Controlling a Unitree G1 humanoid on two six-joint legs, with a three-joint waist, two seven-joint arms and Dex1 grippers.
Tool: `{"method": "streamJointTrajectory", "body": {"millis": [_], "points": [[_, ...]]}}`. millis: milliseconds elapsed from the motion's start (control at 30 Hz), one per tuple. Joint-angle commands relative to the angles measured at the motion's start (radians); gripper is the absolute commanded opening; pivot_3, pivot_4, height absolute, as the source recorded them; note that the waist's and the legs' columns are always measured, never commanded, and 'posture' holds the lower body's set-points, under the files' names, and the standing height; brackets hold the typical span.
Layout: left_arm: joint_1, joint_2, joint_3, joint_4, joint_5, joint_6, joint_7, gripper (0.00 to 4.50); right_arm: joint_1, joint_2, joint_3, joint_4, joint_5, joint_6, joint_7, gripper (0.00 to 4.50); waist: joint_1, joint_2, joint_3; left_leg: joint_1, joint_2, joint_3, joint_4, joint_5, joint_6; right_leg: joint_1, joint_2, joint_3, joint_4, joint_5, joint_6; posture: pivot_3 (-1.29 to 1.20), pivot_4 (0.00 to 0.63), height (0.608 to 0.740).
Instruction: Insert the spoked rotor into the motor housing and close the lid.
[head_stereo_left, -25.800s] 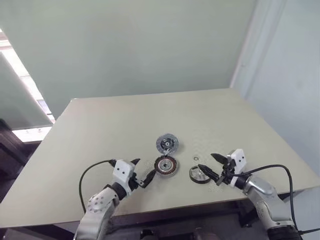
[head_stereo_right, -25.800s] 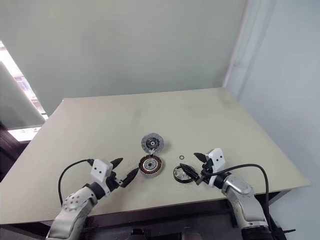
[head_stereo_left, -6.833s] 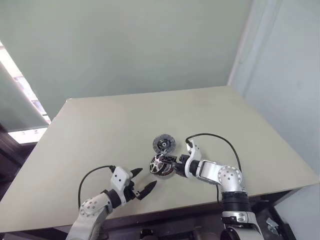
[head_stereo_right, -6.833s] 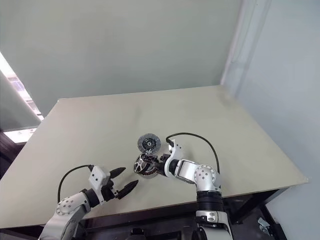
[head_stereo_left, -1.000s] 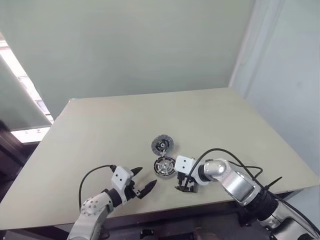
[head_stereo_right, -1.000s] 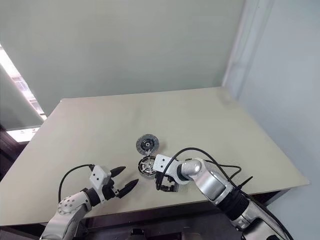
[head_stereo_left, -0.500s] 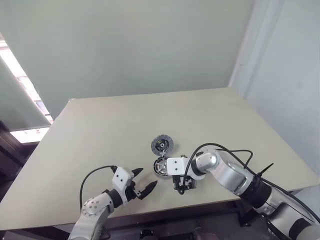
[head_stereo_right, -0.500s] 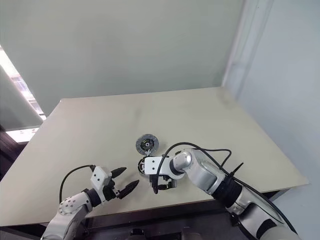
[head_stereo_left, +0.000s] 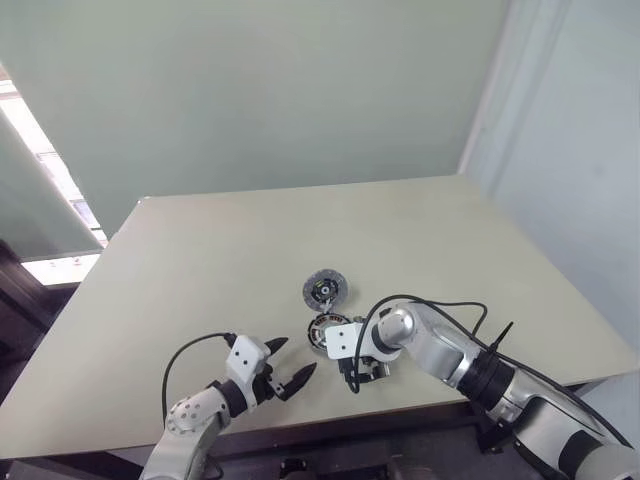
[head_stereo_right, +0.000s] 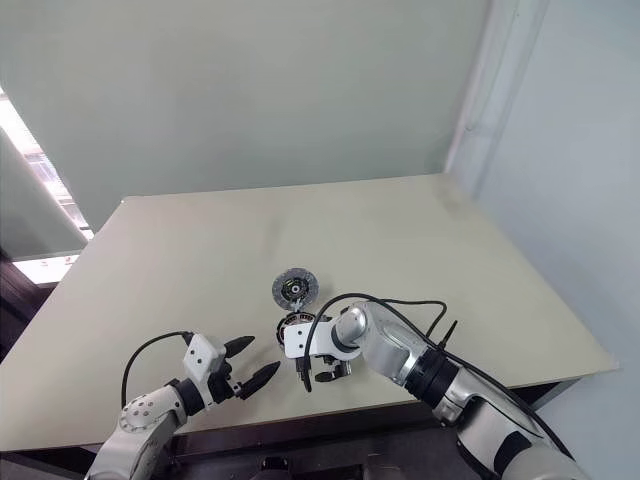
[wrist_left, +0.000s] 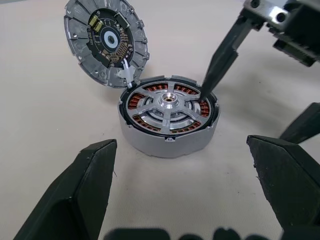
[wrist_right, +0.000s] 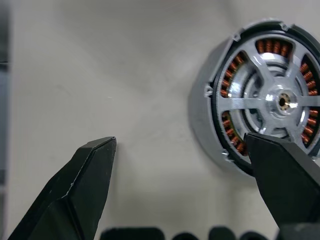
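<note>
The motor housing (wrist_left: 165, 142) stands on the table with the spoked rotor (wrist_left: 169, 102) seated inside it, copper windings showing between the spokes. Just behind it the lid (wrist_left: 106, 42) lies open, its circuit side up and its silver tab at the housing's rim. In the head views the lid (head_stereo_left: 325, 290) is beyond the housing (head_stereo_left: 320, 326). My right gripper (wrist_right: 180, 185) is open and points down beside the housing, one black fingertip (wrist_left: 210, 82) at the housing's rim. The left gripper (head_stereo_left: 284, 378) is open and empty, a short way in front and to the left.
The beige table (head_stereo_left: 200, 260) is bare around the parts. A black cable (head_stereo_left: 440, 305) loops above my right forearm. The table's front edge (head_stereo_left: 330, 418) runs close behind both grippers.
My right arm has swung left, and its gripper has rolled and come in against the housing's near right side. The left gripper has shifted a little toward the table's front edge, and the lid slightly left; the housing has stayed put.
</note>
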Motion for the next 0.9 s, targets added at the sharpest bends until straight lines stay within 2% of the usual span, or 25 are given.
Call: {"method": "streamJointTrajectory", "body": {"millis": [33, 267, 300, 333, 600, 700, 900], "points": [[-0.008, -0.002, 0.000, -0.013, -0.002, -0.019, -0.001, 4.50, -0.023, 0.017, -0.035, 0.024, -0.022, -0.032, -0.016, 4.47, 0.000, 0.000, 0.000, 0.000, 0.000, 0.000, 0.000, 0.000, 0.000, 0.000, 0.000, 0.000, 0.000, 0.000, 0.000, 0.00, 0.000, 0.740], [-0.008, -0.007, -0.002, -0.013, 0.000, -0.023, 0.000, 4.50, -0.018, 0.039, -0.041, 0.062, -0.038, -0.049, -0.023, 4.47, 0.000, 0.000, 0.000, 0.001, 0.000, 0.000, 0.001, 0.000, 0.000, 0.001, 0.000, 0.000, 0.001, 0.000, 0.000, 0.00, 0.000, 0.740], [-0.007, -0.008, -0.003, -0.013, 0.000, -0.024, 0.000, 4.50, -0.016, 0.041, -0.042, 0.063, -0.040, -0.051, -0.024, 4.10, 0.000, 0.000, 0.000, 0.002, 0.000, 0.000, 0.001, 0.000, 0.000, 0.002, 0.000, 0.000, 0.001, 0.000, 0.000, 0.00, 0.000, 0.740], [-0.006, -0.009, -0.003, -0.013, 0.001, -0.025, 0.000, 4.50, -0.015, 0.042, -0.044, 0.062, -0.043, -0.054, -0.025, 3.93, 0.000, 0.000, 0.000, 0.002, 0.000, 0.000, 0.002, 0.000, 0.000, 0.002, 0.000, -0.001, 0.001, 0.000, 0.000, 0.00, 0.000, 0.740], [-0.005, -0.013, -0.005, -0.014, 0.003, -0.029, 0.003, 4.50, -0.009, 0.050, -0.056, 0.065, -0.062, -0.063, -0.025, 1.04, 0.000, 0.000, 0.000, 0.002, 0.000, -0.001, 0.002, 0.000, 0.000, 0.002, 0.000, -0.001, 0.001, 0.000, 0.000, 0.00, 0.000, 0.740], [-0.006, -0.013, -0.007, -0.013, 0.002, -0.030, 0.004, 4.50, -0.006, 0.054, -0.063, 0.067, -0.069, -0.066, -0.023, 0.13, 0.000, 0.000, 0.000, 0.002, 0.000, -0.001, 0.002, 0.000, 0.000, 0.003, 0.000, -0.001, 0.001, 0.000, 0.000, 0.00, 0.000, 0.740], [-0.008, -0.012, -0.008, -0.012, 0.002, -0.030, 0.004, 4.50, -0.001, 0.061, -0.078, 0.065, -0.069, -0.067, -0.032, 0.10, 0.000, 0.000, 0.000, 0.001, 0.000, -0.001, 0.004, 0.000, 0.000, 0.003, 0.000, -0.001, 0.001, 0.000, 0.000, 0.00, 0.000, 0.740]]}}
